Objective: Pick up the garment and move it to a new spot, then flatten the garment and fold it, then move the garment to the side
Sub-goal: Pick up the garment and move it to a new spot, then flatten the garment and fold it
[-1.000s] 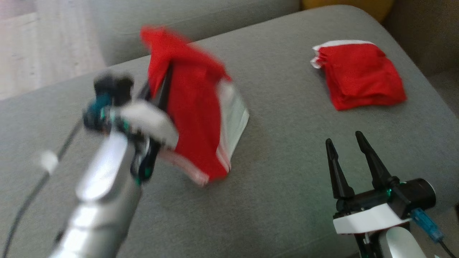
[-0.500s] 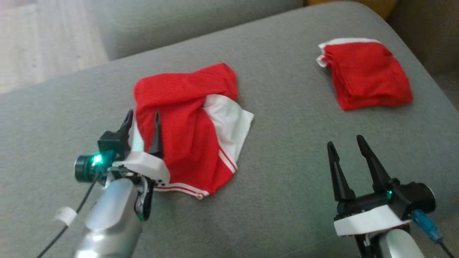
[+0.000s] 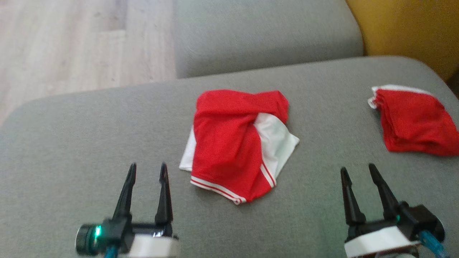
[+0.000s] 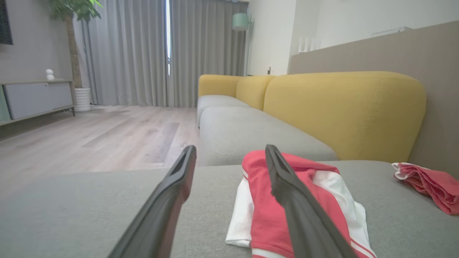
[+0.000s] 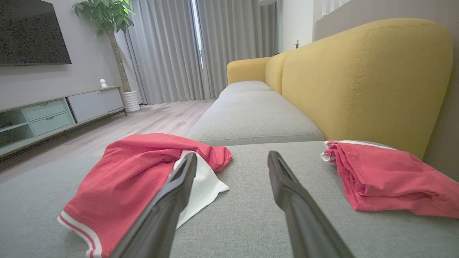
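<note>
Two garments lie on the grey sofa seat [image 3: 89,143]. The task's garment [image 3: 233,143], red with white panels and a pair of thin white stripes along its hem, sits crumpled at the centre of the head view. It is bunched and twisted toward its upper edge, with one white corner poking out at the left and a wider white flap at the right. The other, a folded red garment [image 3: 416,123] with a white edge along its top, lies at the right edge of the frame, well apart from the first.

Two tools show along the bottom of the head view, each with two long dark fingers pointing up the frame. The left tool [image 3: 147,165], at the lower left, has its fingers spread with bare grey fabric between them and grips nothing. Its tips are near the crumpled garment's lower left corner but clear of it. The right tool [image 3: 357,167], at the lower right, is likewise spread and empty, below and between the two garments.

In the left wrist view the right-hand finger crosses in front of the crumpled garment. In the right wrist view that garment lies at the lower left and the folded one at the right.

The head view shows a second cushion [image 3: 265,36] at the top centre. The left wrist view shows three yellow back sections [image 4: 344,111]. Beyond the sofa are a pale wood floor [image 3: 71,46], grey curtains [image 5: 172,50], one potted plant [image 5: 104,14], one dark screen [image 5: 32,32] at the upper left and a low cabinet [image 5: 53,111] with two pale green drawers.
</note>
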Available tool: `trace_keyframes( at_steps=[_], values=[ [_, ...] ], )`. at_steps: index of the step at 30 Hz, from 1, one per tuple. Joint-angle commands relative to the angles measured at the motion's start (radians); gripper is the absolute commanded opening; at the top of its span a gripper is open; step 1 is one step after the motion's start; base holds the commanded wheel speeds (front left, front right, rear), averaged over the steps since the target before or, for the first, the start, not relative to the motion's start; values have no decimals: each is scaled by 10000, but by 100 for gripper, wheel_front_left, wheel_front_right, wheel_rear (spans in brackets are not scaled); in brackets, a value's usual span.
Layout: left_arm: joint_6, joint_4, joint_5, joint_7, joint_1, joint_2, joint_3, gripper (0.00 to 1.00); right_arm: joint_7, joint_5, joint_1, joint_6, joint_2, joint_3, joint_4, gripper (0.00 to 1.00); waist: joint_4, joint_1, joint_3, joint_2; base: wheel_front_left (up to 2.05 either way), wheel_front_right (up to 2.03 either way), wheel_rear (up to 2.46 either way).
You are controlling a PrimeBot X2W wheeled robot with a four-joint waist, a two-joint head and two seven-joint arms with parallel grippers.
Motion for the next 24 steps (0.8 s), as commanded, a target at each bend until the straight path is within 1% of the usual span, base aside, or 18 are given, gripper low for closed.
trace_keyframes(
  at_steps=[1, 4, 8, 11, 15, 24],
  values=[
    [83, -568, 246, -92, -90, -67, 419, 100, -63, 72, -51, -19, -33, 162, -272, 100, 373, 2, -378, -1, 0, 0, 0],
    [121, -799, 431, -92, 774, -129, 666, 100, -63, 116, 114, -19, -32, 102, -268, 100, 493, 2, -506, -1, 0, 0, 0],
    [79, -946, 690, -92, 1260, -203, 888, 100, -63, 104, 257, -19, -31, 37, -281, 100, 617, 2, -611, -1, 0, 0, 0],
    [117, -984, 796, -92, 1386, -254, 1038, 100, -63, -128, 310, -19, -31, 183, -244, 100, 675, 2, -626, -1, 0, 0, 0],
    [75, -935, 832, -93, 1414, -297, 1127, 100, -63, -154, 301, -19, -31, 366, -199, 100, 703, 2, -631, -1, 0, 0, 0],
    [-18, -774, 906, -93, 1424, -328, 1110, 100, -63, -246, 310, -19, -30, 518, -102, 100, 684, 2, -693, -1, 0, 0, 0]
  ],
)
